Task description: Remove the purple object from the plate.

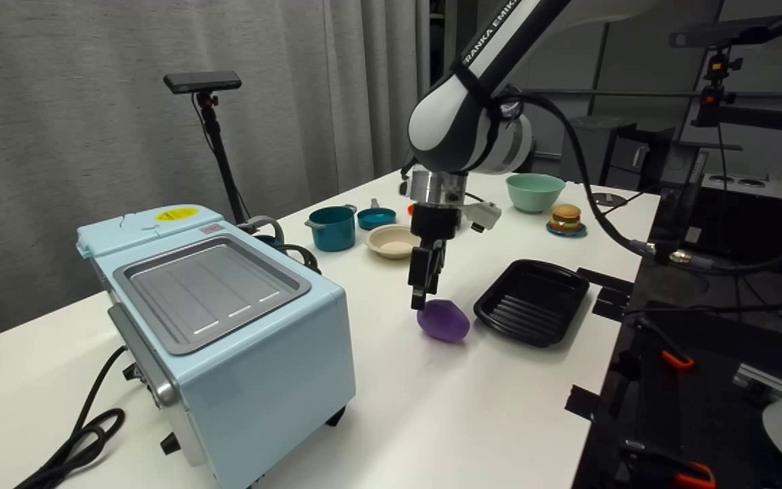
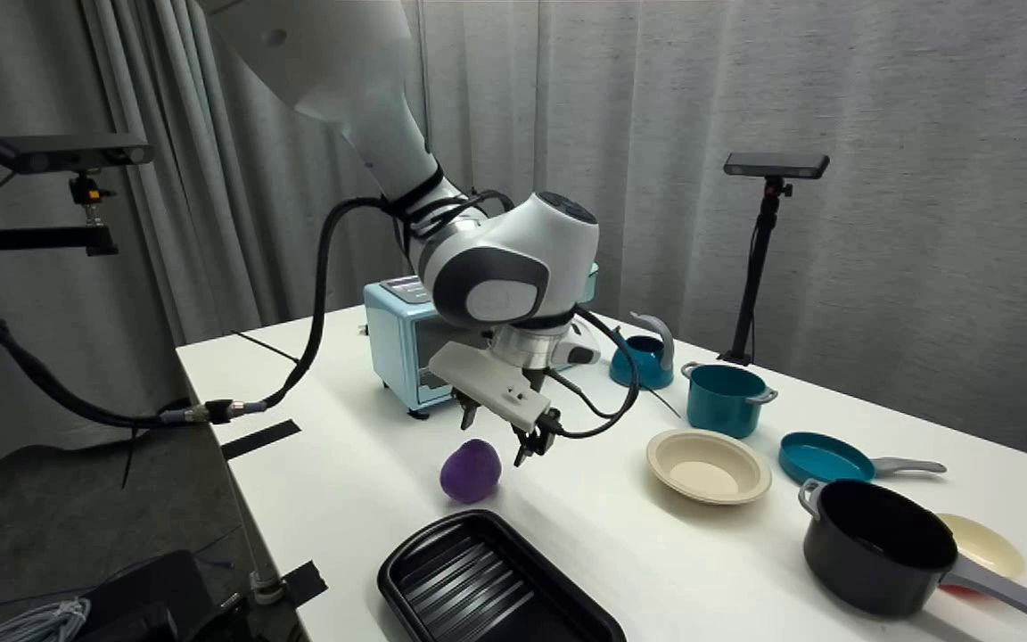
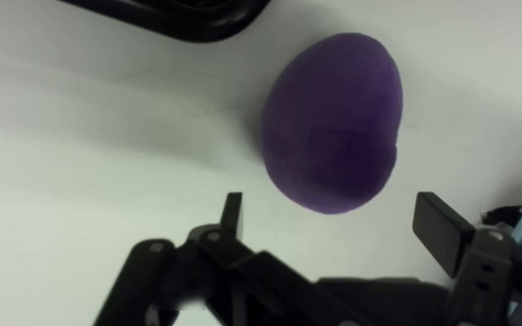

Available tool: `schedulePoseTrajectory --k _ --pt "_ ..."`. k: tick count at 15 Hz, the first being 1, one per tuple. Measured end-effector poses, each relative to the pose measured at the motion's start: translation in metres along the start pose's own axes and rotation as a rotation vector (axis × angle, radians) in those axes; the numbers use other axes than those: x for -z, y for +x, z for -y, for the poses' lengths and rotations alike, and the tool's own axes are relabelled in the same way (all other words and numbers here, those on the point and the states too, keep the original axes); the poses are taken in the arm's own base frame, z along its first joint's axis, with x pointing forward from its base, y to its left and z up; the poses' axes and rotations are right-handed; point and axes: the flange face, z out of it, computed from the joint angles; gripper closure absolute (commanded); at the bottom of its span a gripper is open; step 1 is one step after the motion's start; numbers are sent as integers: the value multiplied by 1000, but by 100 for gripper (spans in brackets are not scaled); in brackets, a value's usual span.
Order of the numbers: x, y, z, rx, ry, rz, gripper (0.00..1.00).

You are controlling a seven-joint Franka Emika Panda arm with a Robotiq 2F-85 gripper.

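Your removal looks done: the lump (image 2: 471,471) sits on the table (image 2: 656,562), the bare plate (image 2: 708,473) well apart at its three o'clock in an exterior view. Your gripper (image 3: 329,213) holds nothing, fingers (image 3: 442,233) spread wide (only backing off seems left).

The arm (image 2: 362,98) is mostly white and quite rounded in its forms. In an exterior view, near the top of the frame, the marking FRANKA EMIKA (image 1: 491,31) is written in white on black. At the centre of an exterior view, the wrist joint (image 2: 522,232) has a dark grey patch (image 2: 453,285) with a paler oval (image 2: 500,301) inside. A black strap (image 2: 415,192) goes around the arm, and a thick black cable (image 2: 322,267) has a silver connector (image 2: 197,413). The flange (image 2: 522,346) is of silver metal, and near it is a flat white housing (image 2: 488,383). The gripper (image 3: 329,198) is black; in the wrist view, its angular fingers (image 3: 442,231) show small round screws (image 3: 496,234).
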Motion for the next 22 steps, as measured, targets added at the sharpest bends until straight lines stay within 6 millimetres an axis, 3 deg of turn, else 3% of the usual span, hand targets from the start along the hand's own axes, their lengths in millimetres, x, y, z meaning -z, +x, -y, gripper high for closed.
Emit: schedulePoseTrajectory --k 10,22 --pt "86 0 42 36 29 -79 0" --pt "127 -36 58 46 1 -120 0"
